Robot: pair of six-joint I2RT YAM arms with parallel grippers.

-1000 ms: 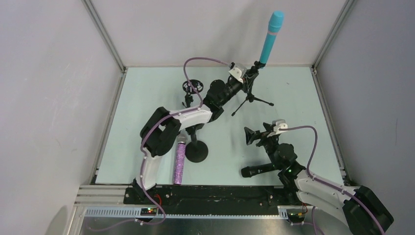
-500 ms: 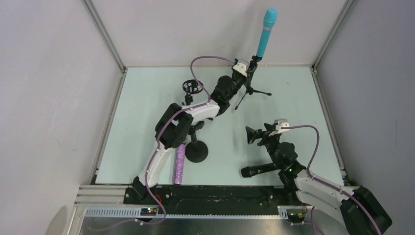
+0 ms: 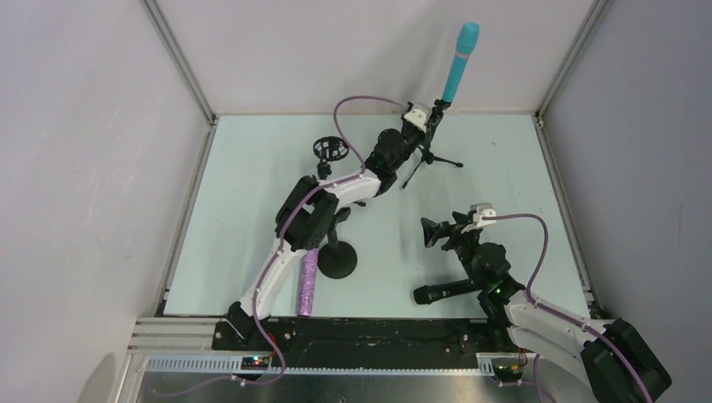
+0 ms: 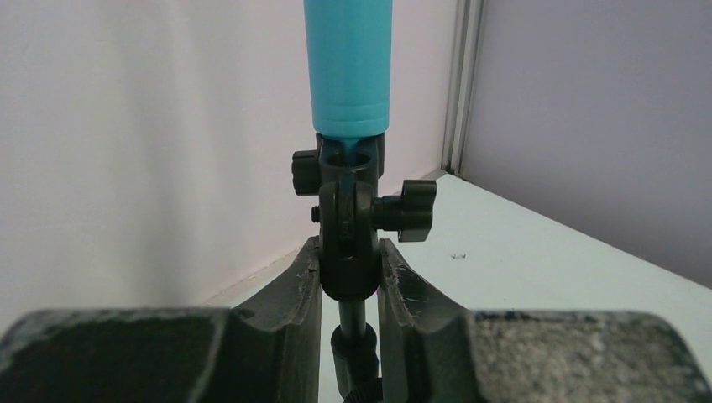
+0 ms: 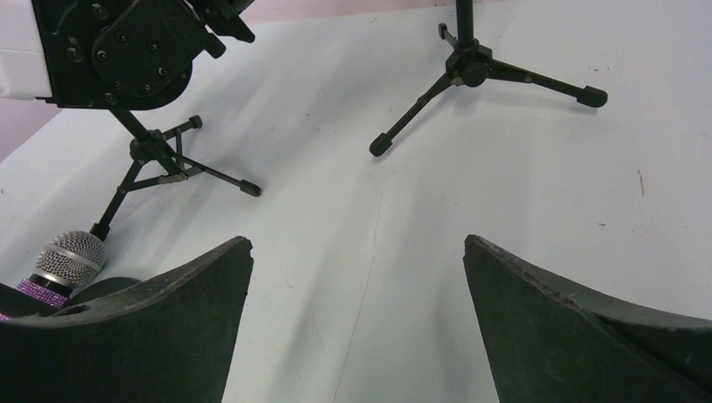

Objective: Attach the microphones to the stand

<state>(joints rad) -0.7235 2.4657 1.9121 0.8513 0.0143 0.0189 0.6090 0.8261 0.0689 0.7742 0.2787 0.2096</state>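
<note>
Moved farther back: stand w/ cyan mic; L end effector clamps stand, R end effector wide open, empty.

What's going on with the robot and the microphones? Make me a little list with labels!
blue microphone: held in the clip of the tripod stand
left gripper: shut on the tripod stand below the microphone
right gripper: open, holding nothing
purple microphone: lying on the table
black microphone: lying on the table too
</note>
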